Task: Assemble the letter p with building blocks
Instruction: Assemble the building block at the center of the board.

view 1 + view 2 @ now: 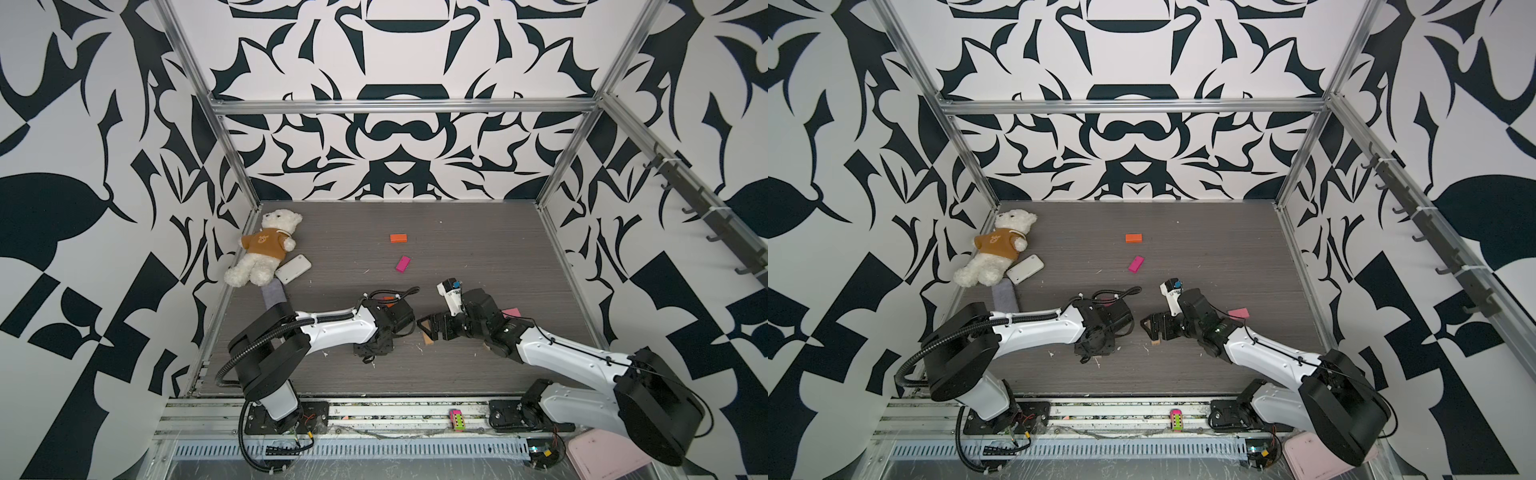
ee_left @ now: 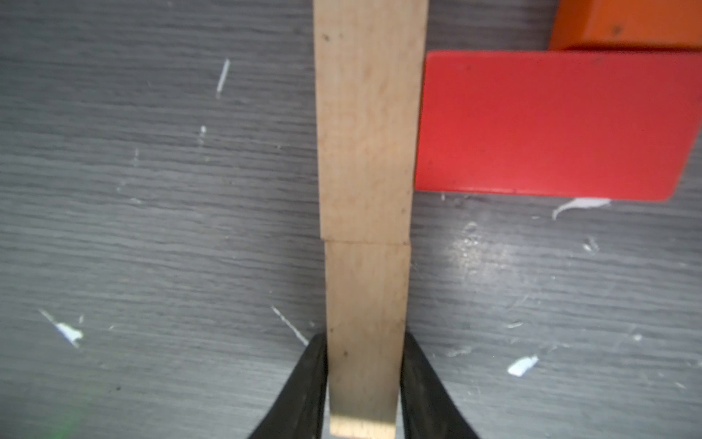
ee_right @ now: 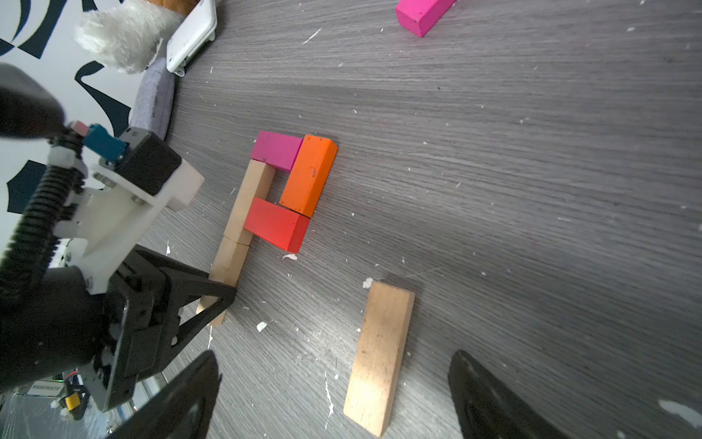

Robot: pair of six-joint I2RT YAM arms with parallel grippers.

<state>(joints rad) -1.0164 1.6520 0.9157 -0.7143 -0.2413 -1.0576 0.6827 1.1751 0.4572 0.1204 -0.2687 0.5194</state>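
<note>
My left gripper [image 2: 364,344] clamps the lower tan bar [image 2: 367,289]; I should seat it end-to-end with the upper tan bar [image 2: 366,125], releasing gently.

The scrap-flecked grey desk [image 1: 478,257] holds a teddy bear [image 1: 266,249] beside a white phone [image 1: 294,269], an orange block [image 1: 398,238], a magenta block [image 1: 402,263], a pink block [image 1: 512,312], a tan block [image 3: 380,357] and a cluster of five blocks [image 3: 308,175].
</note>
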